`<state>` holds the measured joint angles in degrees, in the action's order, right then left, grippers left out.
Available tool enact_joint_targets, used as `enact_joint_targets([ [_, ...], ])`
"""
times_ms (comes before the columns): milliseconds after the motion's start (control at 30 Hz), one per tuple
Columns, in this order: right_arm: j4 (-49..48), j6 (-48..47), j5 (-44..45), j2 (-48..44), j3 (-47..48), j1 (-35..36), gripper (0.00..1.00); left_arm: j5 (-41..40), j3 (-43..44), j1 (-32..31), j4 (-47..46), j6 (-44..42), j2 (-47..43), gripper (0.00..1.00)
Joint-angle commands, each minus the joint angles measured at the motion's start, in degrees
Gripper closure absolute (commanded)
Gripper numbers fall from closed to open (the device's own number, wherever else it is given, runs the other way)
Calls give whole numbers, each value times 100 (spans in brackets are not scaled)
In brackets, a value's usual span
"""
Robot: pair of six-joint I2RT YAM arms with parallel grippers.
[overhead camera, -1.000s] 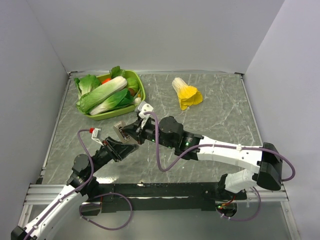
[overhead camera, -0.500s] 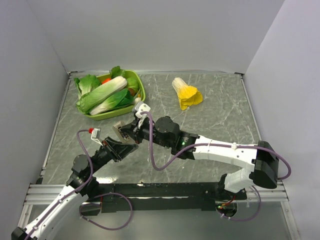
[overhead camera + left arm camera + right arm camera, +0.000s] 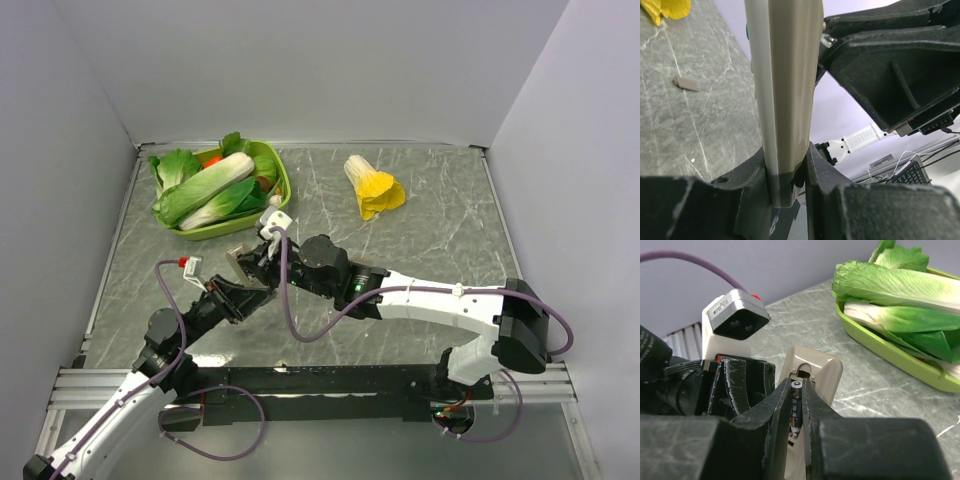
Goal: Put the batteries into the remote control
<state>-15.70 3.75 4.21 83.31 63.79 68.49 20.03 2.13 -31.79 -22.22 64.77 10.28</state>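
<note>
The remote control (image 3: 787, 100) stands upright with my left gripper (image 3: 787, 170) shut on its lower end. In the top view the remote (image 3: 240, 262) is left of centre, held by the left gripper (image 3: 243, 290). Its grey-beige back (image 3: 815, 370) faces the right wrist camera, and the battery compartment is uncovered. My right gripper (image 3: 796, 385) is pressed against that compartment. A dark battery (image 3: 796, 405) sits lengthwise in the compartment, seen between the opening fingers. In the top view the right gripper (image 3: 262, 255) meets the remote from the right. A second battery is not in view.
A green tray (image 3: 283, 180) of leafy vegetables stands at the back left, close behind the grippers. A yellow-and-white toy cabbage (image 3: 373, 190) lies at the back centre. A small grey flat piece (image 3: 686, 83) rests on the marbled table.
My right arm has slid left, and its gripper has closed in on the remote's back. The left arm and the remote have not moved.
</note>
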Motion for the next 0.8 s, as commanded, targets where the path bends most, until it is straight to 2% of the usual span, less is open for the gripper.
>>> enact_joint_targets([
  [0,313,-58,212,107,195,86,80,36,-204,-3,-450,27,-61,98],
  [100,427,-41,238,72,221,86,73,45,-204,-3,-406,18,-53,99],
  [367,709,21,520,-77,318,121,66,36,-204,-3,-310,27,-70,98],
  [500,805,-76,502,-279,327,112,58,62,-204,-3,-301,44,-18,98],
  [667,1095,-278,572,-254,555,121,58,97,-204,-3,-371,62,35,98],
  [767,1210,-305,704,-96,617,112,62,106,-204,-3,-380,62,61,98],
])
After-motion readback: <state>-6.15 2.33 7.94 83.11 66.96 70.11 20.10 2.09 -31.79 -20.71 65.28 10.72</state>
